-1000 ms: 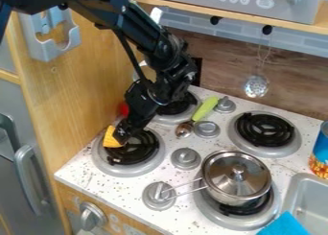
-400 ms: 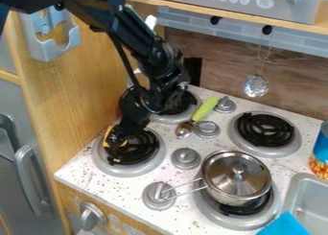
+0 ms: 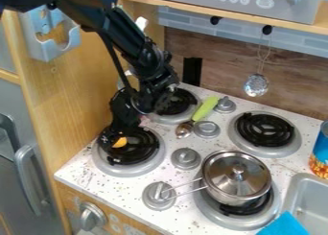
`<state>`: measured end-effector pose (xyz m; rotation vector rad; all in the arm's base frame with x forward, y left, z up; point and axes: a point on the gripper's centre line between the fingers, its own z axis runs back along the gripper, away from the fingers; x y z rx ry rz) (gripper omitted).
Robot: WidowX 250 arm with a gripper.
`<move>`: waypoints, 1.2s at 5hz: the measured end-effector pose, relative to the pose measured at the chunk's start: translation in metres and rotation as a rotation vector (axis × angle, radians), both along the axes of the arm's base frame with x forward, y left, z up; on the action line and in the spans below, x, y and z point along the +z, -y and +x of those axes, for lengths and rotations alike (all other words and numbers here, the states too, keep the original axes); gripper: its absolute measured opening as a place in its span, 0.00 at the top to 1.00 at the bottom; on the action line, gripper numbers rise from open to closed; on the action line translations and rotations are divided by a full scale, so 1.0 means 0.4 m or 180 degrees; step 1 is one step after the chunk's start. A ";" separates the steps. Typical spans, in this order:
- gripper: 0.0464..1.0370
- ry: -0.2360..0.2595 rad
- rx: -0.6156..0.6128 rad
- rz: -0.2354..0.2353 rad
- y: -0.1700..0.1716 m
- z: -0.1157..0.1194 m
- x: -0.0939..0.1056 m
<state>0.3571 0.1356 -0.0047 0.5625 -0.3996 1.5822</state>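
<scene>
Your claw is low over the lower-left burner in the camera view. You can't tell how far open it is, or whether it has hold of the small yellow-orange thing right at its tip, above the black coil. A lidded pot (its wire handle points left) sits on the lower-right burner, and a green-handled spoon lies behind the knobs.

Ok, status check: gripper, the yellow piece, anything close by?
Gripper low over front-left burner. Yellow-orange piece at its tip, partly hidden, hold unconfirmed. Green-handled spoon and lidded pot off to the right.
</scene>
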 end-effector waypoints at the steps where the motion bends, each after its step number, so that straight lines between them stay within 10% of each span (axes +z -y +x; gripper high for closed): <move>1: 0.30 0.0052 -0.0002 -0.0027 -0.005 0.000 -0.006; 4: 0.30 0.0016 -0.0127 -0.0209 0.011 0.014 -0.005; 6: 0.30 0.0139 -0.0771 -0.0510 0.090 0.114 0.089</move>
